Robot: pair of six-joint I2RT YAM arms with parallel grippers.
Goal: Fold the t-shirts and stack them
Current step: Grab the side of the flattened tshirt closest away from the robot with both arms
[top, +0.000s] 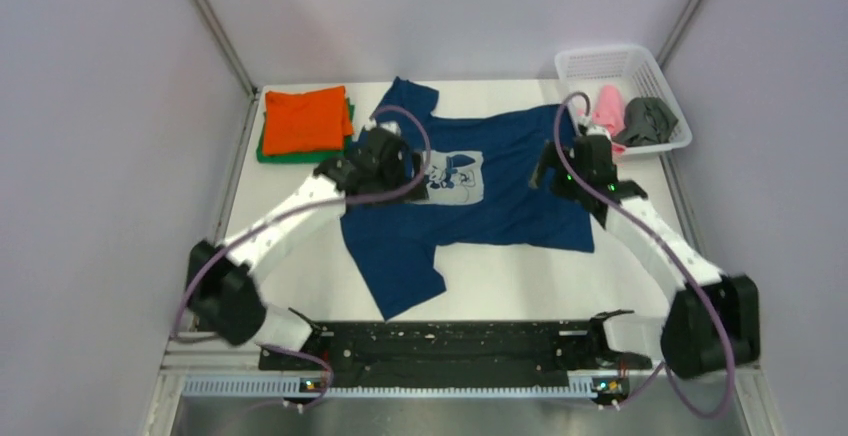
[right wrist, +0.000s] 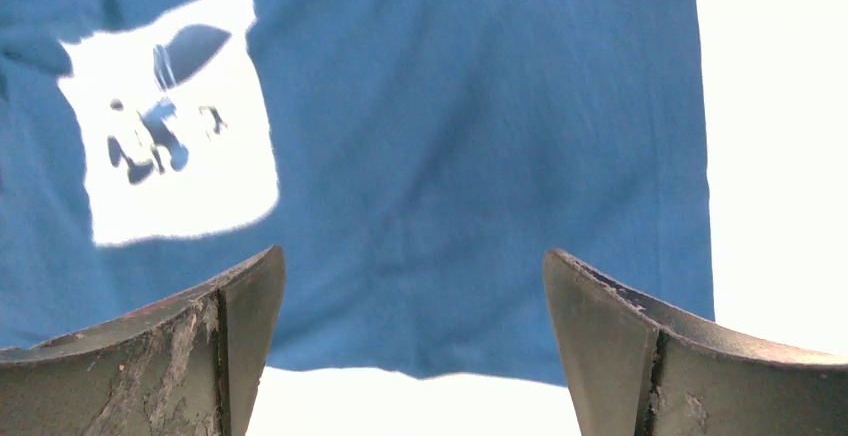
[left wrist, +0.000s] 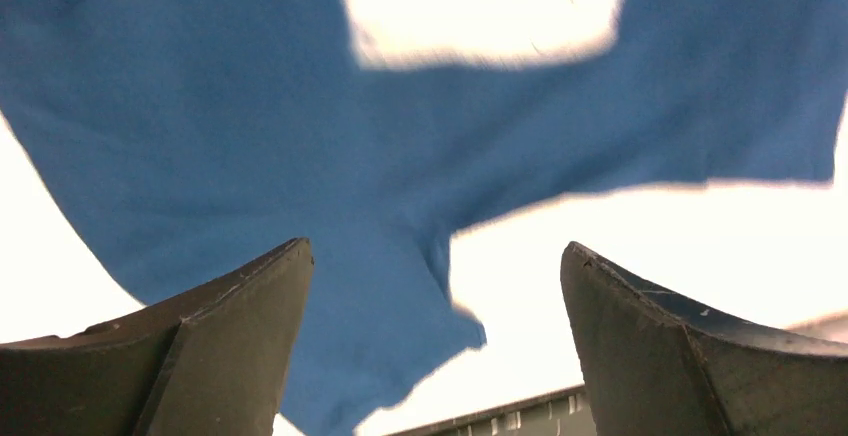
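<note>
Cloth fills most of both wrist views, and it belongs to the navy t-shirt (top: 500,201), which lies spread flat in the middle of the table (top: 500,291). Its hem is toward the right edge, one sleeve points to the far edge and the other to the near edge. We cannot see the collar, because the left gripper (top: 385,154) and its arm cover that end of the shirt. The pale square print (top: 456,176) faces up. In the wrist views it is overexposed, and in the left wrist view it is also blurred and cut off at the top, so we cannot make out the figure there.

The left gripper (left wrist: 435,256) has its jaws wide apart with nothing between them, over the collar end of the shirt. The right gripper (right wrist: 415,256) is also spread wide and holds nothing, above the cloth near the hem. In the top view the right gripper (top: 570,164) hides part of that hem. Neither one touches the cloth.

At the far left corner an orange t-shirt (top: 305,118) lies folded on a green t-shirt (top: 268,153), of which only a thin border shows. At the far right corner, a pink t-shirt (top: 607,106) and a dark grey t-shirt (top: 648,122) lie crumpled in the white basket (top: 600,59), and their shapes are hard to read.
</note>
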